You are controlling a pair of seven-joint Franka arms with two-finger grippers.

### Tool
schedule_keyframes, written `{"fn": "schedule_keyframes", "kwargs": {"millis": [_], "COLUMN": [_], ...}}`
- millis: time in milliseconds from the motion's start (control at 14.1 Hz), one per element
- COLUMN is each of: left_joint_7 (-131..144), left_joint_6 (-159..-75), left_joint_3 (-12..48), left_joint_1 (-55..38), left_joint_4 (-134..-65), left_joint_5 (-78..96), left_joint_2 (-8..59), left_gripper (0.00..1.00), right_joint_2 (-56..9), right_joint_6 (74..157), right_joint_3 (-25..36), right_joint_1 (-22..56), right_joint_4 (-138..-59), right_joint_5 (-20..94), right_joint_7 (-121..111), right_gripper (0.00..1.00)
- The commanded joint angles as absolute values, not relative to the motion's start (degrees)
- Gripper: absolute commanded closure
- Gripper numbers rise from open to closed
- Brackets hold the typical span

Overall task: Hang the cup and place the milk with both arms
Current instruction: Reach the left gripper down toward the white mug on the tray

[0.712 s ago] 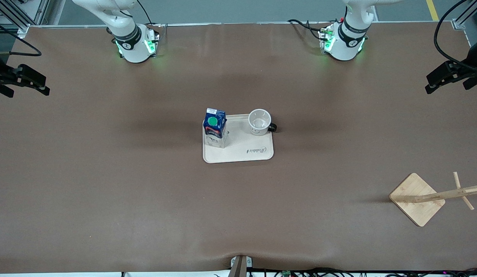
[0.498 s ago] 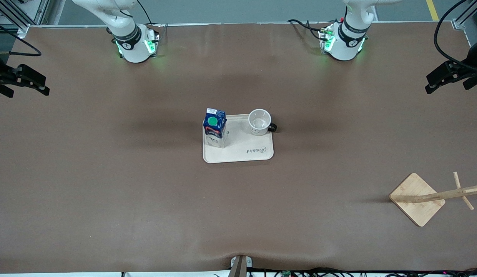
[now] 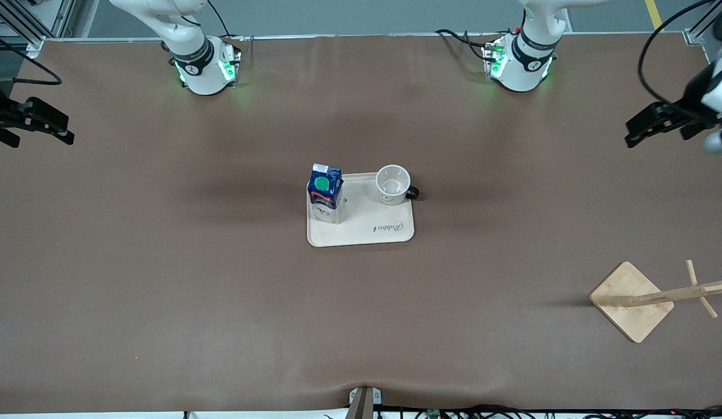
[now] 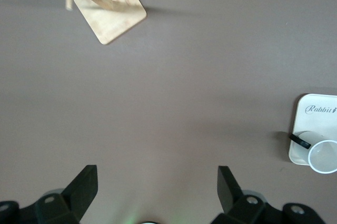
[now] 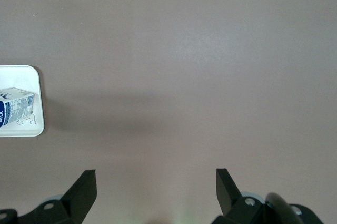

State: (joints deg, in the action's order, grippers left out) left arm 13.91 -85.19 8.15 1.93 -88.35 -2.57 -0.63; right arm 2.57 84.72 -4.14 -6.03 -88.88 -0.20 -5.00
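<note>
Cup [image 3: 392,184] upright on tray [image 3: 361,230], handle toward left arm's end. Milk [image 3: 324,192] beside it, toward right arm's end; carton cut off in right wrist view. Left gripper [image 3: 651,123] spread, empty, over bare table; right gripper [image 3: 43,123] likewise. Wooden rack [image 3: 657,298] partly cropped at frame edge.

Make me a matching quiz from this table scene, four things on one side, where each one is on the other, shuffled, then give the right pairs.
Things:
1. milk
2. cup
3. wooden rack
4. left gripper

Places:
A. on the tray, at the corner toward the left arm's end
B. up over the table's left-arm end, open
C. on the tray, at the edge toward the right arm's end
D. on the table, nearer the camera than the tray

Pairs: 1-C, 2-A, 3-D, 4-B
</note>
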Motion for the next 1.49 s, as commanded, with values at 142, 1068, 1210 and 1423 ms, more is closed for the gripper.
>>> {"fn": "schedule_keyframes", "kwargs": {"millis": [142, 1068, 1210, 1423], "left_joint_7": [25.7, 74.3, 82.5, 90.2], "left_joint_6": [-91.9, -109.7, -111.6, -113.8], "left_joint_3": [14.1, 33.4, 34.8, 34.8], "left_joint_1": [1.9, 1.5, -1.0, -5.5], "left_joint_4": [-94.5, -108.4, -108.8, -108.9], "left_joint_5": [-2.5, -2.5, -2.5, -3.9], "left_joint_2": [1.1, 9.4, 12.6, 16.1], "left_gripper": [0.0, 0.0, 0.0, 0.0], "right_joint_2": [1.4, 0.7, 0.6, 0.4], "right_joint_6": [84.3, 84.2, 84.2, 84.3], "right_joint_3": [-4.3, -4.3, -4.3, -4.3], "right_joint_1": [-6.3, -6.3, -6.3, -6.3], "right_joint_4": [-87.2, -86.7, -86.7, -86.6], "right_joint_5": [-1.1, -1.3, -1.3, -1.3], "right_joint_7": [-5.5, -5.5, -5.5, -5.5], "right_gripper": [0.0, 0.0, 0.0, 0.0]}}
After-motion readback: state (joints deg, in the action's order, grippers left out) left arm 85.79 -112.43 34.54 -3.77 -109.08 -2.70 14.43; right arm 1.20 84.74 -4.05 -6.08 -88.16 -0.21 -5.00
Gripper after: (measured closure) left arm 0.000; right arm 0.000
